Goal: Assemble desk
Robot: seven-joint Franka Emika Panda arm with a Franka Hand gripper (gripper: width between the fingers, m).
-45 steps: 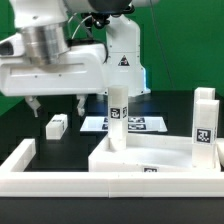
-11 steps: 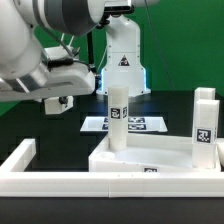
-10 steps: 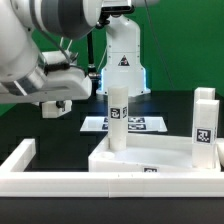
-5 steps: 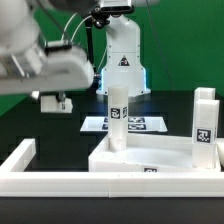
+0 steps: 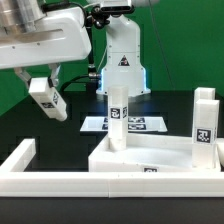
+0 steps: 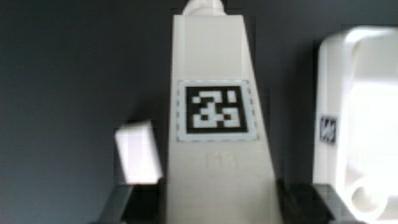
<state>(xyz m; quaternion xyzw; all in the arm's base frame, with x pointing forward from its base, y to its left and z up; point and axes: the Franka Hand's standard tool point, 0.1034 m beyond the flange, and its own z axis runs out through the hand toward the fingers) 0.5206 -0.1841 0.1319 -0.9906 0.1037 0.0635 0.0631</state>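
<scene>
Black table (image 5: 50, 135) before a green backdrop (image 5: 20, 105); marker board (image 5: 140, 124) lies flat.

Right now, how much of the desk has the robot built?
Three legs already stand upright on the desk top: one near the middle, two at the exterior view's right. The gripper holds a fourth leg tilted in the air above the table. That leg is not yet on the top.

Tagged white leg block (image 6: 217, 110) close up, dark table (image 6: 71, 80) behind
</scene>
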